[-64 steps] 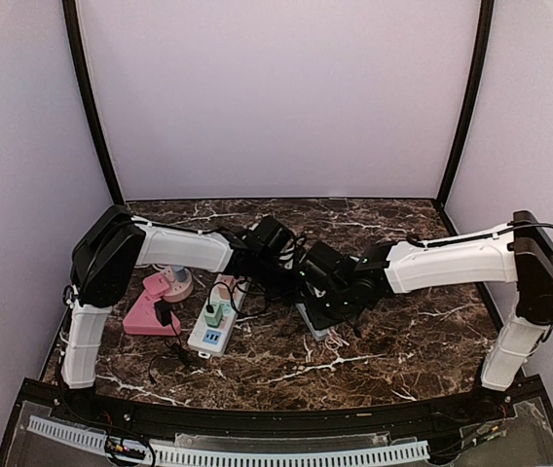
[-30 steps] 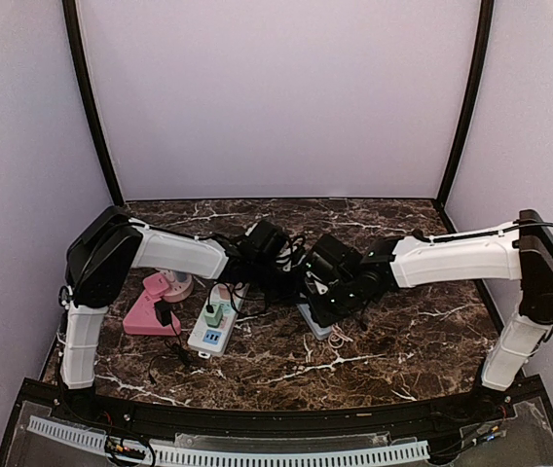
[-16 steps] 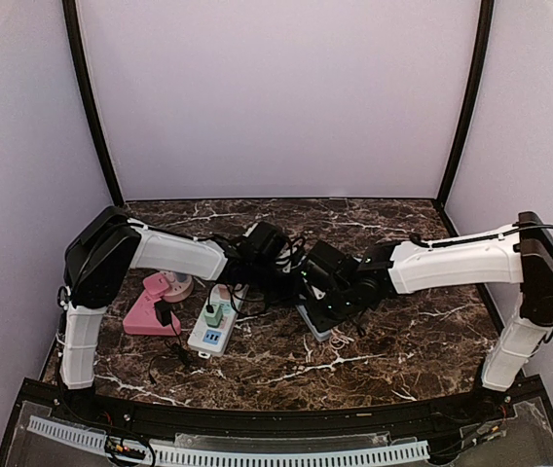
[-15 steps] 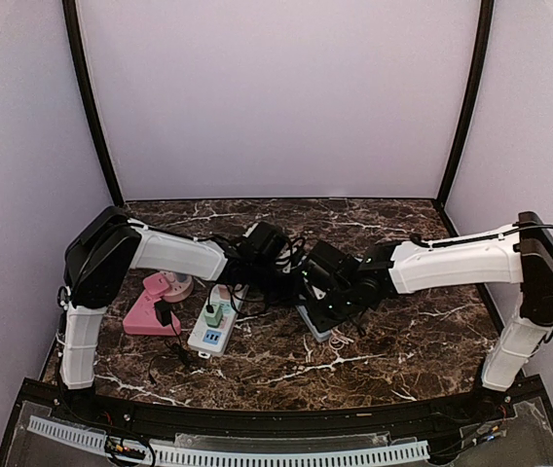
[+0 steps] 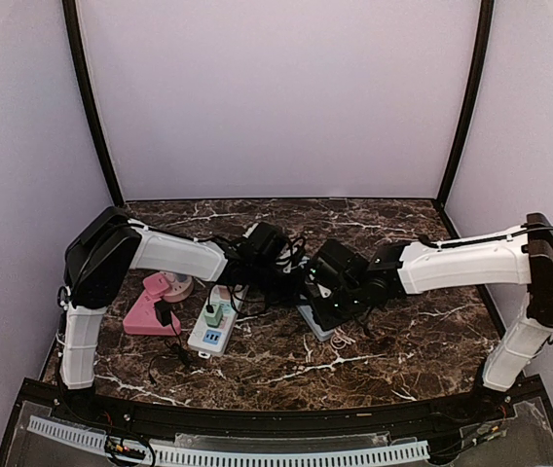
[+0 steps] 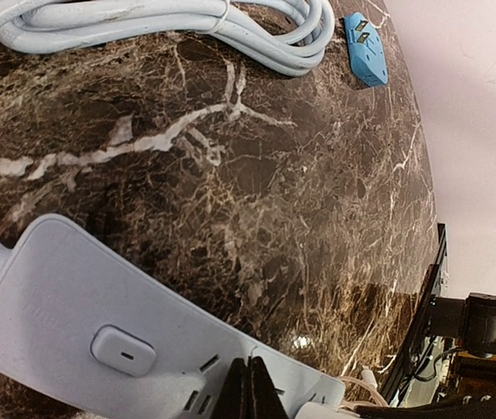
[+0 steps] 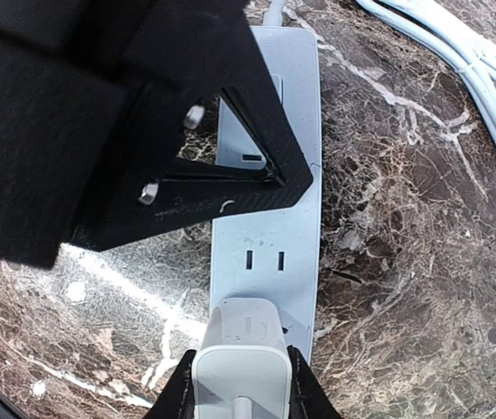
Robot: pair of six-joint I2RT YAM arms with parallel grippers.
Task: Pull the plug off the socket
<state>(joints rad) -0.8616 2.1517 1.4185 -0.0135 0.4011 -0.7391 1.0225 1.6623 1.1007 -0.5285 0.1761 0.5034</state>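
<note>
1. Take the white boxy plastic plug (image 7: 241, 345) across its flat sides: light, rigid, smooth, likely tight; pull straight, no twisting.
2. Sits at one end of the pale grey plastic power strip (image 7: 270, 218), apparently still plugged in.
3. Clamped on both sides by the right gripper (image 7: 241, 388).
4. Pressed onto that strip, against the dark marble table (image 5: 403, 341): left gripper (image 6: 248, 393), jaws together.
5. Since half a second ago: right arm drawn slightly rightward, strip unmoved.
</note>
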